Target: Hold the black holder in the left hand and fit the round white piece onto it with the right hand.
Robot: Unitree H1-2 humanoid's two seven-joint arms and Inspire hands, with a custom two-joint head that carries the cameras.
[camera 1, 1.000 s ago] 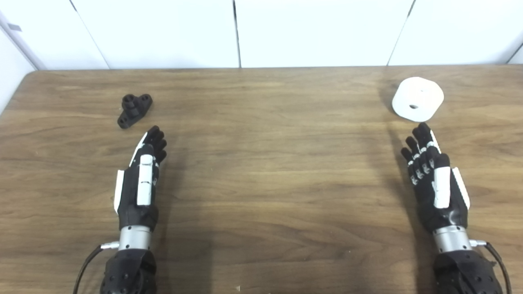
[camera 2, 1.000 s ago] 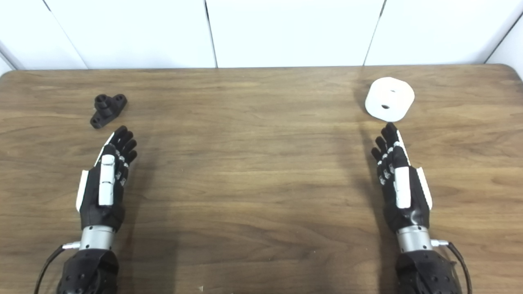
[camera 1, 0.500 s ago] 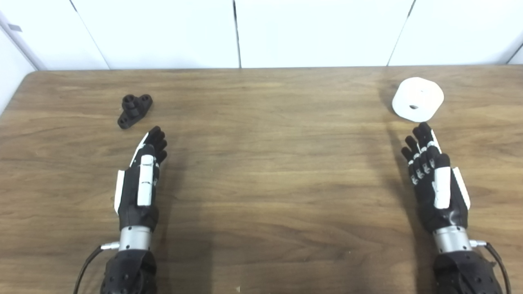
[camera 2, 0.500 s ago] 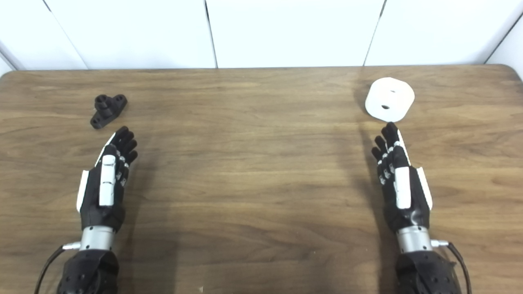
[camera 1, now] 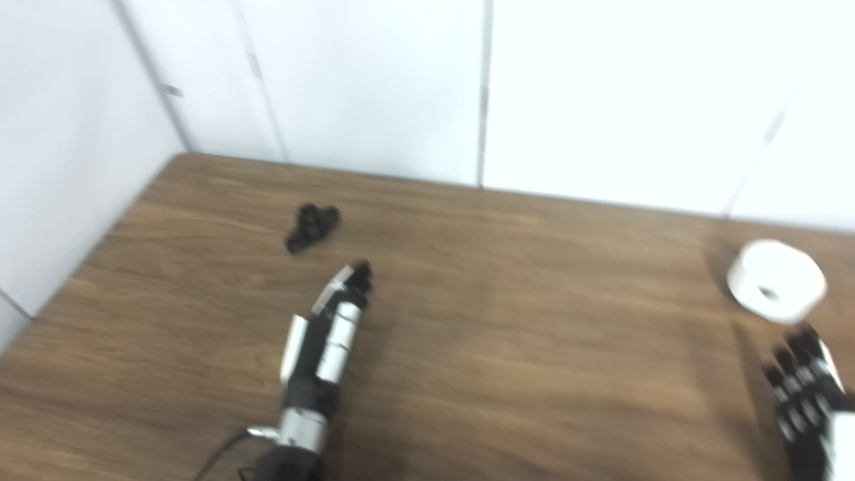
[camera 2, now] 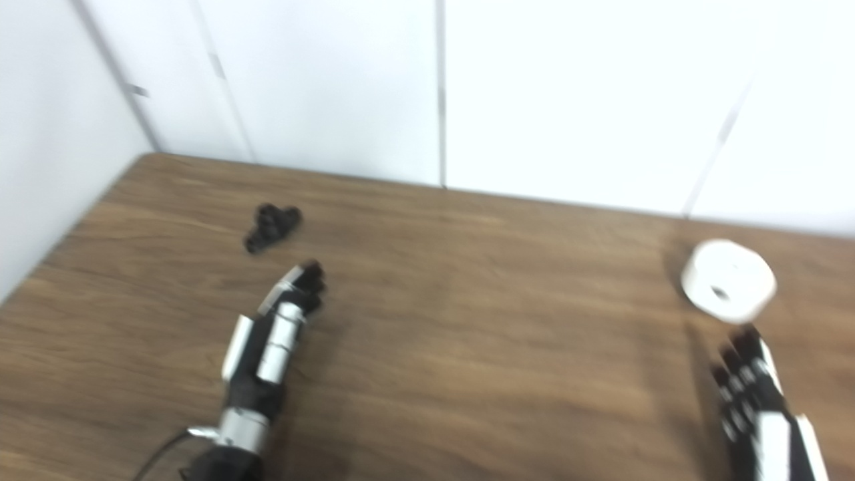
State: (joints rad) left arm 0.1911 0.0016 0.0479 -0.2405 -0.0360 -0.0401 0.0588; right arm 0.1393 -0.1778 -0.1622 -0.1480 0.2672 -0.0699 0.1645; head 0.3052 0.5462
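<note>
- Whole view has swung since the earlier frames: more wall now, the surface's left edge and corner visible, everything displaced down and right and smeared by motion. That is the head camera moving. The parts and the hands sit in the same relation to each other as before; nothing on the surface looks shifted.
- Surface (camera 1: 507, 374): brown wood grain filling the lower two thirds of the frame, white wall panels behind.
- Left hand (camera 1: 328, 334): lower left of centre, flat and low over the surface, fingers extended and apart, holding nothing. Fingertips point up-frame toward the holder, near it but not touching.
- Right hand (camera 2: 758, 407): lower right corner, partly cut by the frame edge, fingers spread, empty. Tips lie just below the white piece, with a small gap.
- Round white piece (camera 1: 777, 280): right edge of frame, mid-height, lying flat with a dark centre hole facing up.
- Black holder (camera 1: 312, 226): upper left of centre, small, lying on the surface, well apart from the white piece.
- Risks, as judgement: the holder is small and low, so the fingers may nudge it away instead of closing on it; blur could throw off aim; a tilted holder would make the hole jam or miss.
- Writing: none legible; no brand or label made out.
</note>
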